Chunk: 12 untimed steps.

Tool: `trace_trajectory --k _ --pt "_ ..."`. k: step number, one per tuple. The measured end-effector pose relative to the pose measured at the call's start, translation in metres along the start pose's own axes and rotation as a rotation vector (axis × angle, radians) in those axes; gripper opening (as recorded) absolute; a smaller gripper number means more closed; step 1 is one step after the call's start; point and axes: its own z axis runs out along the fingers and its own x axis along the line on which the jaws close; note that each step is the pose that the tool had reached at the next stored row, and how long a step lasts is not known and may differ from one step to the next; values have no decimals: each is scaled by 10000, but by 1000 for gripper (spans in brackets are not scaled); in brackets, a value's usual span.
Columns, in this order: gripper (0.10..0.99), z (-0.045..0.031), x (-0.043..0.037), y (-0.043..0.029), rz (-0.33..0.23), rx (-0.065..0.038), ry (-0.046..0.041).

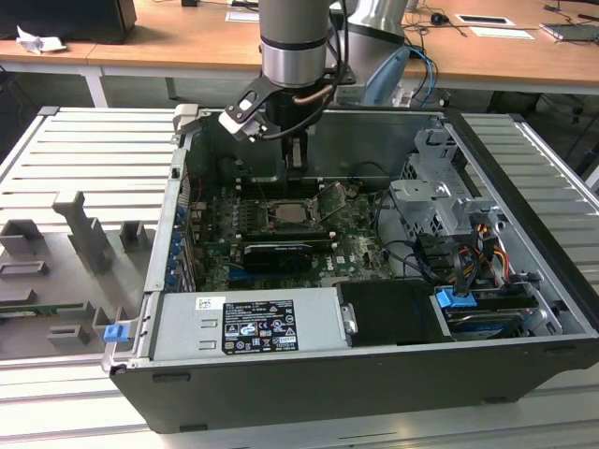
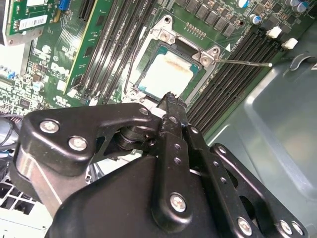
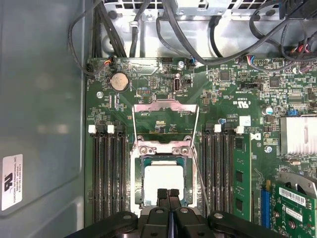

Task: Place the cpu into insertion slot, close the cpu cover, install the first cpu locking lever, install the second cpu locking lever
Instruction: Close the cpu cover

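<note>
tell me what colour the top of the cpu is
Pale silver-grey, with faint brownish marks. The cpu shows best in the second wrist view.

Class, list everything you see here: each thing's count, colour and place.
case: one, black, on grey table
board: one, green, inside case
slot: one, silvery rim, on board
cpu: one, silver-grey, in slot
cover: one, silvery, raised open beside slot
memory slots: several, black, flanking slot
power supply: one, grey, inside case
arm: one, grey, above case
gripper: one, black, shut, above cpu
</note>
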Motion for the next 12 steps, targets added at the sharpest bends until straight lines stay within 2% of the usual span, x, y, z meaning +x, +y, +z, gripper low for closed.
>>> trace_trajectory --k 8,12 --pt "106 -71 1 4 -2 0 -29" --pt "106 -80 1 20 -2 -1 -33"
